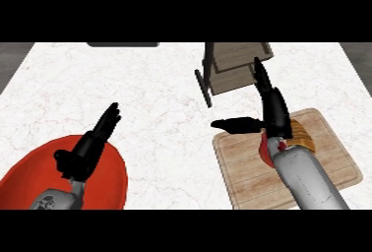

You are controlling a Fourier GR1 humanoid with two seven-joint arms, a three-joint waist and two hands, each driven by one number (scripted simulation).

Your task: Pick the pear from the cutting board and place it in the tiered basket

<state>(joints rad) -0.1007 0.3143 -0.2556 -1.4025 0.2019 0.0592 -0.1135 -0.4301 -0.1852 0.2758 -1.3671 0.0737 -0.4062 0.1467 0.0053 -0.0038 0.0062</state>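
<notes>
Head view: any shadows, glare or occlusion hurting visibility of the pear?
Head view: lighting flat, no glare on the counter; no clear cast shadows; right robot hand and forearm cover most of the pear on the cutting board; basket looks skewed by the steep angle.

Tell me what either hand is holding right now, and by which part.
Nothing. The right hand is open above the cutting board, the pear beside its wrist. The left hand is open.

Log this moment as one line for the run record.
right hand open over cutting board | pear on board under forearm, not grasped | tiered basket beyond | left hand open over red plate
</notes>
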